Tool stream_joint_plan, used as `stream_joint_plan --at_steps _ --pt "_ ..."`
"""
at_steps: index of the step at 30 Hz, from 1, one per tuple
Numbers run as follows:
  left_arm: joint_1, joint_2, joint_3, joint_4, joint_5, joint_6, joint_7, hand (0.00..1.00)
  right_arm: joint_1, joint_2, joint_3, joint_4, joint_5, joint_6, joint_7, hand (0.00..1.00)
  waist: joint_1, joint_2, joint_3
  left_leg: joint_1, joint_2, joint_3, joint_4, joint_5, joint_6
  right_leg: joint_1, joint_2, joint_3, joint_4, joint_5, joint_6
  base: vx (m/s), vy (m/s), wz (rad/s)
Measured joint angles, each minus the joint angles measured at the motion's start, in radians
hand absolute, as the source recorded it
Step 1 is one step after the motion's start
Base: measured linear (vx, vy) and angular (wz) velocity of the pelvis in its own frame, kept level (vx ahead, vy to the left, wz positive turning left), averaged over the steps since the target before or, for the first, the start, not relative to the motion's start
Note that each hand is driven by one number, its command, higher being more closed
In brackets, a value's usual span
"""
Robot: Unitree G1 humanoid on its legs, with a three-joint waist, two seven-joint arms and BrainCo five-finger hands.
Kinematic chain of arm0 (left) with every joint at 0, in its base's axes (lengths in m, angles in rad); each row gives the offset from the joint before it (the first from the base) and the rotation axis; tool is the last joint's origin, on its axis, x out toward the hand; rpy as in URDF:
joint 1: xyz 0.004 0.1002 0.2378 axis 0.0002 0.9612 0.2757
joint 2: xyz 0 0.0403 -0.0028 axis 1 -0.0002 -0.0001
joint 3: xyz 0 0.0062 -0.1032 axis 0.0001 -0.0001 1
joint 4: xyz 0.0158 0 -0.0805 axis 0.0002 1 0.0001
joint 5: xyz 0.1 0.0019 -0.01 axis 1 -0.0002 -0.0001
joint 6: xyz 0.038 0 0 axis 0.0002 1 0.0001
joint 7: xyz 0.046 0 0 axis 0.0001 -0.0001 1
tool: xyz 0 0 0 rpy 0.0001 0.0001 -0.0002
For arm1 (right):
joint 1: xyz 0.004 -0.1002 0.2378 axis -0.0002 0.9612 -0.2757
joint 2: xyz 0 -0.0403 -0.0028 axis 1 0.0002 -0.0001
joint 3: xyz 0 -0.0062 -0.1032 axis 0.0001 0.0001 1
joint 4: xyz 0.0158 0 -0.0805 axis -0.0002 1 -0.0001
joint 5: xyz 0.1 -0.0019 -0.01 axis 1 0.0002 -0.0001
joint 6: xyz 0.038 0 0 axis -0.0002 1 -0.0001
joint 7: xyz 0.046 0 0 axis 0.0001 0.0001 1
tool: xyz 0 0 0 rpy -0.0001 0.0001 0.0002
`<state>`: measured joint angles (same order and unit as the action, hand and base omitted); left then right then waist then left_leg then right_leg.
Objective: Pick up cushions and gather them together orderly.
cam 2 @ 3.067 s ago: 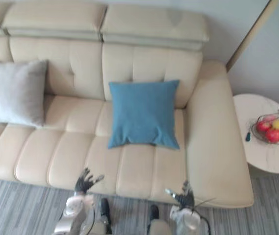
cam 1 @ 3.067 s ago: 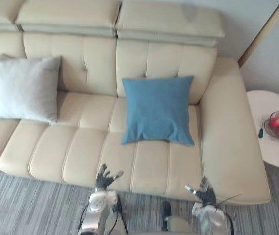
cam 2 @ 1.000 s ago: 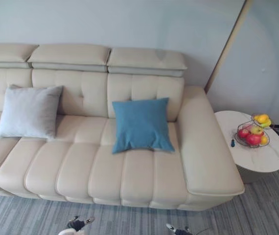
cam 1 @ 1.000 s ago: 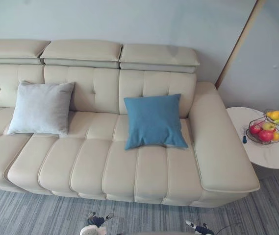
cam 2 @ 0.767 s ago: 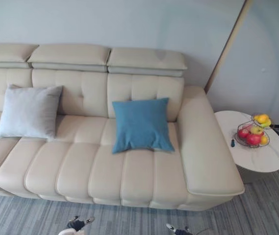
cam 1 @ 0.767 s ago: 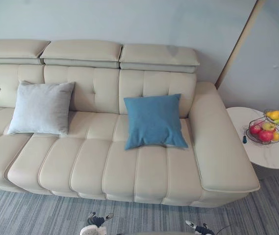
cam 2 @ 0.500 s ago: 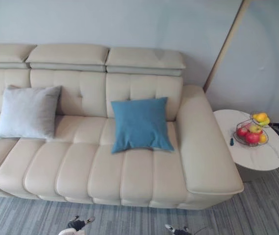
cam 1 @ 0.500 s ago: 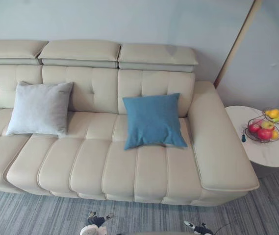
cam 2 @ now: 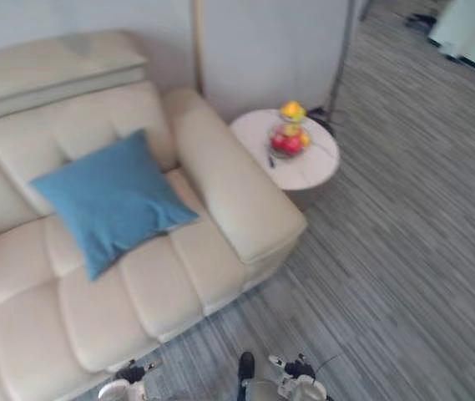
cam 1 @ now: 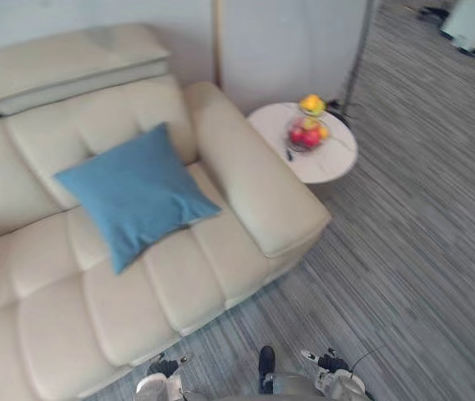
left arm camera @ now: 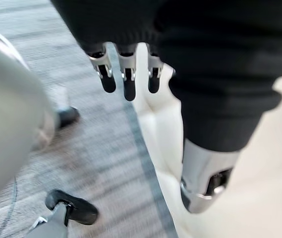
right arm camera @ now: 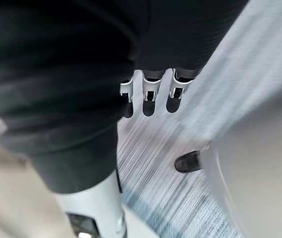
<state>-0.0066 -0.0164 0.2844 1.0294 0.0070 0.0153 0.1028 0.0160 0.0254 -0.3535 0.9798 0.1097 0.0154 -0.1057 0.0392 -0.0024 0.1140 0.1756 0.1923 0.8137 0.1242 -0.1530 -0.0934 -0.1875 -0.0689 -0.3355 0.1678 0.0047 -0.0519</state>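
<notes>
A blue square cushion leans against the backrest of the cream leather sofa, on the seat beside the sofa's right armrest. Both hands hang low at the bottom edge, over the carpet in front of the sofa and well short of the cushion. My left hand has straight fingers and holds nothing. My right hand is also open and empty, with its fingers stretched over the floor.
A round white side table stands beyond the armrest and carries a wire bowl of fruit. Grey striped carpet stretches to the right. A wall panel with a thin pole rises behind the table.
The whole picture has swung to the right as the camera moved, so the grey cushion has left the picture and more carpet shows. The blue cushion lies as before. Both hands stay low.
</notes>
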Motion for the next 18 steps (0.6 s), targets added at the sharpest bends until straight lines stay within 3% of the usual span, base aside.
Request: stream_joint_plan --at_steps 2,4,5,6,7,9,10,14,16,17,18 --pt "-0.005 -0.019 -0.007 -0.006 0.0 -0.002 -0.004 0.0 0.006 -0.008 -0.003 -0.014 -0.014 0.0 -0.001 0.0 -0.003 0.015 0.007 0.021 0.016 0.0 0.041 0.004 -0.007 0.011 0.008 0.028 0.023 -0.029 0.001 0.02 -0.106 -0.56" --pt "-0.007 -0.034 -0.006 -0.01 0.0 0.0 -0.01 0.0 0.007 -0.014 -0.003 -0.012 -0.026 0.0 -0.001 0.0 -0.006 0.005 0.012 -0.027 0.079 -0.027 0.258 0.004 -0.007 0.015 0.005 0.06 0.051 -0.077 0.01 0.01 -0.144 -0.36" --pt "-0.012 -0.041 0.009 -0.02 -0.001 0.0 -0.012 0.0 0.007 -0.018 0.001 -0.011 -0.029 0.001 -0.001 0.0 -0.004 0.011 0.021 -0.091 0.152 -0.103 0.463 0.028 0.042 0.031 0.029 0.08 0.064 -0.093 -0.001 0.02 -0.193 -0.33" --pt "-0.013 -0.043 0.015 -0.023 -0.003 -0.001 -0.013 0.0 0.006 -0.019 0.005 -0.01 -0.029 0.002 -0.001 0.0 -0.001 0.015 0.026 -0.117 0.169 -0.147 0.525 0.045 0.068 0.039 0.038 0.091 0.065 -0.096 -0.007 0.03 -0.171 -0.85" --pt "-0.012 -0.041 0.015 -0.035 -0.012 -0.006 -0.013 0.0 0.002 -0.026 0.019 -0.004 -0.029 0.005 -0.002 0.0 0.022 0.018 0.032 -0.234 0.153 -0.372 0.688 0.026 0.07 0.05 0.06 0.156 0.07 -0.112 -0.029 0.05 -0.084 -0.93" --pt "-0.012 -0.041 0.015 -0.047 -0.025 -0.009 -0.012 0.0 -0.011 -0.023 0.026 0.003 -0.029 0.006 -0.003 0.0 0.023 0.021 0.035 -0.303 0.081 -0.504 0.679 -0.059 0.026 0.052 0.075 0.214 0.065 -0.114 -0.03 0.11 -0.003 -1.23" --pt "-0.01 -0.041 0.014 -0.049 -0.045 -0.009 -0.009 0.0 -0.018 -0.026 0.039 0.018 -0.029 0.005 -0.003 0.0 0.024 0.019 0.036 -0.337 0.011 -0.593 0.585 -0.1 0.019 0.067 0.091 0.264 0.058 -0.114 -0.029 0.14 0.018 -1.19" --pt "-0.007 -0.052 0.077 -0.066 -0.063 -0.012 -0.003 0.0 -0.009 -0.025 0.059 0.021 -0.029 0.005 -0.005 0.0 0.038 0.017 0.035 -0.384 -0.11 -0.858 0.385 -0.097 0.023 0.072 0.158 0.43 0.078 -0.125 -0.014 0.12 0.076 -1.32" --pt "0.004 -0.058 0.105 -0.062 -0.071 -0.011 0.002 0.0 -0.001 -0.03 0.08 0.017 -0.029 0.002 -0.003 0.0 0.048 0.037 0.025 -0.377 -0.09 -0.893 0.308 -0.077 0.048 0.059 0.22 0.517 0.107 -0.13 -0.009 0.2 0.196 -2.06" --pt "0.013 -0.031 0.128 -0.046 -0.072 -0.008 0.002 0.0 0.009 -0.027 0.083 0.016 -0.027 -0.002 -0.003 0.0 0.05 0.021 0.003 -0.363 -0.073 -0.828 0.305 -0.093 0.017 0.051 0.236 0.598 0.132 -0.139 0.012 0.2 0.18 -1.63" --pt "0.012 -0.025 0.128 -0.043 -0.072 -0.007 0.002 0.0 0.016 -0.025 0.082 0.015 -0.027 -0.004 -0.003 0.0 0.049 0.008 -0.004 -0.354 -0.075 -0.809 0.292 -0.093 0.019 0.048 0.231 0.612 0.133 -0.139 0.017 0.26 0.193 -1.39"
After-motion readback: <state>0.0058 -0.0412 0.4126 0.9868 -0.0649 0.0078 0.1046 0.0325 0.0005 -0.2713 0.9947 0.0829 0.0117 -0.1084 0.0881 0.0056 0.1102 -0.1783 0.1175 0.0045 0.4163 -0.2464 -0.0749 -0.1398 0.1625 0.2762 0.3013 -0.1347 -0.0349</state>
